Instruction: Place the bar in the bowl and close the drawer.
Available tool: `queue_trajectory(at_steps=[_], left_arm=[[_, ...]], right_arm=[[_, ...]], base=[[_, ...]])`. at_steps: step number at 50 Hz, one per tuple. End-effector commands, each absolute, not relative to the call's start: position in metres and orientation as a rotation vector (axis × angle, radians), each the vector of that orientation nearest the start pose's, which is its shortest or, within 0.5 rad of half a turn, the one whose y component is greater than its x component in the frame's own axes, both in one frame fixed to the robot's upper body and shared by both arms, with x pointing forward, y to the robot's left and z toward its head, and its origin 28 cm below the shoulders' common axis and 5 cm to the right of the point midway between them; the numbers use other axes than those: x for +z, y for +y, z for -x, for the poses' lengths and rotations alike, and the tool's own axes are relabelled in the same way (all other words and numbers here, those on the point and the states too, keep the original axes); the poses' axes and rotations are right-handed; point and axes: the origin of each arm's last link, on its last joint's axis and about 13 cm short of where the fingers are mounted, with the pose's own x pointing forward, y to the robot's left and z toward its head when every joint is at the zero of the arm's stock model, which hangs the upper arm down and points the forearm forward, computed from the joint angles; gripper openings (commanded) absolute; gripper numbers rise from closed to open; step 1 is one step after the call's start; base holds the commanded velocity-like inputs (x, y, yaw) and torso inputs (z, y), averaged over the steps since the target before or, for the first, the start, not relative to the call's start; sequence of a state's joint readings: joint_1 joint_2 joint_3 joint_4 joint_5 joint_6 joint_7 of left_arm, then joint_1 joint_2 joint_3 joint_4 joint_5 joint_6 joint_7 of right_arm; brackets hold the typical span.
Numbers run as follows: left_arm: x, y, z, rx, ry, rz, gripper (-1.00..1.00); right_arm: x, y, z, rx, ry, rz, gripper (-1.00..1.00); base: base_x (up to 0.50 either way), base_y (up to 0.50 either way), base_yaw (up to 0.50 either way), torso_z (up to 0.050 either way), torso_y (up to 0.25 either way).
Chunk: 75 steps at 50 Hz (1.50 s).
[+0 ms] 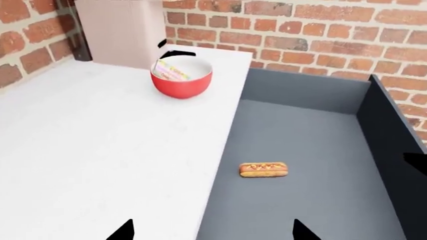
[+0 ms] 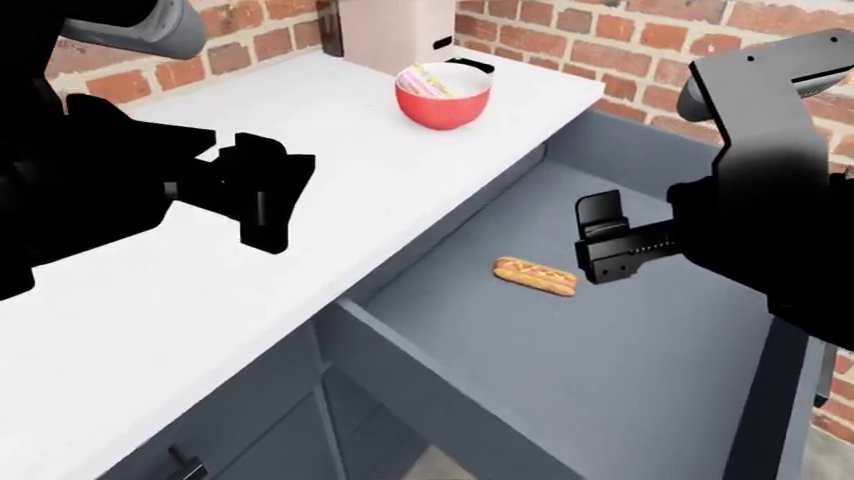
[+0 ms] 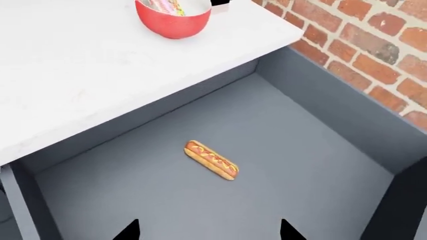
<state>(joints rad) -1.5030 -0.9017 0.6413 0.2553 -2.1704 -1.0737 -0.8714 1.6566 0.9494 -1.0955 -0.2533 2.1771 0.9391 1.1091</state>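
The pink speckled bar point(image 1: 171, 72) lies inside the red bowl point(image 1: 181, 85), which stands on the white counter near the back; bar point(image 2: 430, 80) and bowl point(image 2: 442, 105) also show in the head view, and the bowl point(image 3: 172, 22) in the right wrist view. The large blue-grey drawer point(image 2: 627, 370) stands pulled open, with its floor point(image 1: 313, 165) holding only a hot dog. My left gripper point(image 2: 267, 195) is open and empty above the counter. My right gripper point(image 2: 607, 240) is open and empty above the open drawer point(image 3: 280, 150).
A hot dog in a bun point(image 2: 535, 276) lies on the drawer floor, also in both wrist views point(image 1: 263, 169) point(image 3: 212, 160). A pink box point(image 1: 123, 30) stands behind the bowl against the brick wall point(image 1: 300, 30). Smaller drawer fronts point(image 2: 254, 420) sit below the counter.
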Motion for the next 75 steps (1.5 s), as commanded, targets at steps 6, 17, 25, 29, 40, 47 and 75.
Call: queue_trajectory(at_steps=[6, 17, 25, 29, 40, 47, 75], left_arm=[[0.3485, 0.2540, -0.2119, -0.442, 0.299, -0.057, 1.00], [0.3470, 0.2544, -0.2136, -0.444, 0.303, -0.058, 1.00], [0.3472, 0.2539, -0.2137, -0.443, 0.303, -0.060, 1.00], [0.3474, 0.2542, -0.2134, -0.443, 0.302, -0.060, 1.00], [0.3487, 0.2541, -0.2114, -0.444, 0.300, -0.059, 1.00], [0.3481, 0.2547, -0.2118, -0.445, 0.302, -0.058, 1.00], [0.3488, 0.2552, -0.2100, -0.445, 0.302, -0.061, 1.00]], right_arm=[[0.3216, -0.1371, -0.2233, 0.109, 0.472, 0.218, 1.00], [0.3192, -0.1372, -0.2248, 0.114, 0.479, 0.217, 1.00], [0.3196, -0.1376, -0.2240, 0.118, 0.478, 0.214, 1.00], [0.3202, -0.1374, -0.2232, 0.119, 0.478, 0.214, 1.00], [0.3231, -0.1373, -0.2200, 0.121, 0.471, 0.214, 1.00], [0.3226, -0.1369, -0.2205, 0.122, 0.471, 0.215, 1.00], [0.3235, -0.1361, -0.2196, 0.107, 0.470, 0.213, 1.00]], base=[[0.00, 0.00, -0.50, 0.000, 0.000], [0.00, 0.00, -0.50, 0.000, 0.000], [0.00, 0.00, -0.50, 0.000, 0.000], [0.00, 0.00, -0.50, 0.000, 0.000], [0.00, 0.00, -0.50, 0.000, 0.000], [0.00, 0.00, -0.50, 0.000, 0.000], [-0.03, -0.01, -0.46, 0.000, 0.000]])
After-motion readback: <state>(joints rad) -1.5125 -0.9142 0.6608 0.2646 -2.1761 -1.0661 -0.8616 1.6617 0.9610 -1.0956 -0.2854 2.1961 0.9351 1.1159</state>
